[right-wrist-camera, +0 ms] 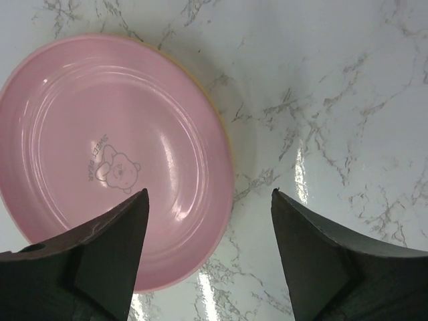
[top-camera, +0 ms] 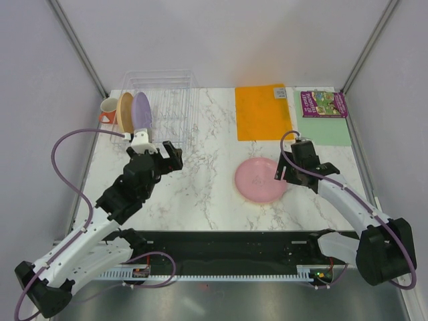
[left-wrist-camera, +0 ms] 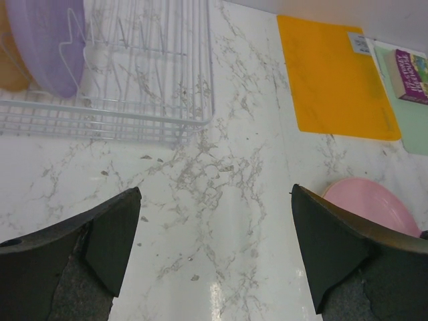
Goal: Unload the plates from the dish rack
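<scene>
Two plates stand on edge at the nine o'clock end of the clear plastic dish rack with wire slots (top-camera: 175, 100), which sits at eleven o'clock on the white marbled surface (top-camera: 200, 190): a yellow-orange round plastic plate (top-camera: 124, 110) and, just beside it at its three o'clock, a purple round plastic plate (top-camera: 141, 110). A pink round plastic plate (top-camera: 257, 180) lies flat on the surface at about four o'clock from its middle, well apart from the rack; a thin yellow-orange edge shows under its rim in the right wrist view, probably another plate beneath, though I cannot be sure.

The right jaws stand apart over the pink plate's three o'clock rim, one finger above the plate and one above bare marble, clamped on nothing. The left jaws are wide apart and empty, near the rack's six o'clock side.

The step in hand looks like fetching the purple plate with the left jaws. To do it well, come down on its twelve o'clock rim with a finger on either face; close only once the rim is seated deep; lift straight up along the wires before swinging away, since the light rack may slide or the yellow-orange neighbour tip; keep clear of the orange mug (top-camera: 107, 111) at nine o'clock. The right jaws should rise straight up so the pink plate is not nudged.
</scene>
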Controlling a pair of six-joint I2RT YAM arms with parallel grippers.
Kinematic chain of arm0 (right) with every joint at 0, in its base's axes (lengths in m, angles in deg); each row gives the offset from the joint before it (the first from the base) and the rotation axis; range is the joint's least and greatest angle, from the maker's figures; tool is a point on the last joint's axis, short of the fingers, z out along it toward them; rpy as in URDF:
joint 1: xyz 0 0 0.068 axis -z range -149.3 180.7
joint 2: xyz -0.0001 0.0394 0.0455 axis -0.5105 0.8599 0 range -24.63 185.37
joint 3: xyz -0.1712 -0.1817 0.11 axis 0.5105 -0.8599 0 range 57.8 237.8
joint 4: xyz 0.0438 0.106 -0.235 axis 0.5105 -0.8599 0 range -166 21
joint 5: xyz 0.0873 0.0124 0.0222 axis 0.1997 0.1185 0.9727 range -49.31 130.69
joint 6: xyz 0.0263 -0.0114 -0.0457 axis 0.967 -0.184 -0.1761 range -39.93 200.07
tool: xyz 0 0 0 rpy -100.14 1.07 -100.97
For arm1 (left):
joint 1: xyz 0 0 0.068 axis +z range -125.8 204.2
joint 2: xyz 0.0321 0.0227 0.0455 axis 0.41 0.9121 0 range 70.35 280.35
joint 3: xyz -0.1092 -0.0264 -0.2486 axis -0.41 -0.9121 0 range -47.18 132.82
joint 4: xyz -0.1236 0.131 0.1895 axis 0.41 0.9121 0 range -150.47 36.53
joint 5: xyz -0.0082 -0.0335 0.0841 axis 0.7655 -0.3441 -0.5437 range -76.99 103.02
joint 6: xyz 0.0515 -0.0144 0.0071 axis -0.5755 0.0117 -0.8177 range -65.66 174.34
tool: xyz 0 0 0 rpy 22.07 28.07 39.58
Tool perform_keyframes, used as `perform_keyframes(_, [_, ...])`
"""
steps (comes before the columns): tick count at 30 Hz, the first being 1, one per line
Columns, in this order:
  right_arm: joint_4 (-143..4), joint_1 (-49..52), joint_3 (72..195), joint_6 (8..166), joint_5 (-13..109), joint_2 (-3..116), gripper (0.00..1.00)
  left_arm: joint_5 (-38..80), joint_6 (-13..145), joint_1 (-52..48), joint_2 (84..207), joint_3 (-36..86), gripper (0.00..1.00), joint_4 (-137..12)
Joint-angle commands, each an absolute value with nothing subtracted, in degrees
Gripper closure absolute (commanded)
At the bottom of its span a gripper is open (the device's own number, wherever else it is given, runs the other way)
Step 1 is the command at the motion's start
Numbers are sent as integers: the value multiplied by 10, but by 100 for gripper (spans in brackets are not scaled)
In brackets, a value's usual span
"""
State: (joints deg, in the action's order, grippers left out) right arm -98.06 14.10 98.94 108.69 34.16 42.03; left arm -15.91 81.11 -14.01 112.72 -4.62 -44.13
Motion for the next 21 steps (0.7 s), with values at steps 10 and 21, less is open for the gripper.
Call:
perform_keyframes(10, [-996, 142, 1046, 1062, 295, 343, 14, -264, 615, 41, 1337, 126, 0, -502])
perform_keyframes(21, [-960, 142, 1040, 1064, 313, 400, 15, -268, 544, 95, 1511, 224, 9, -586])
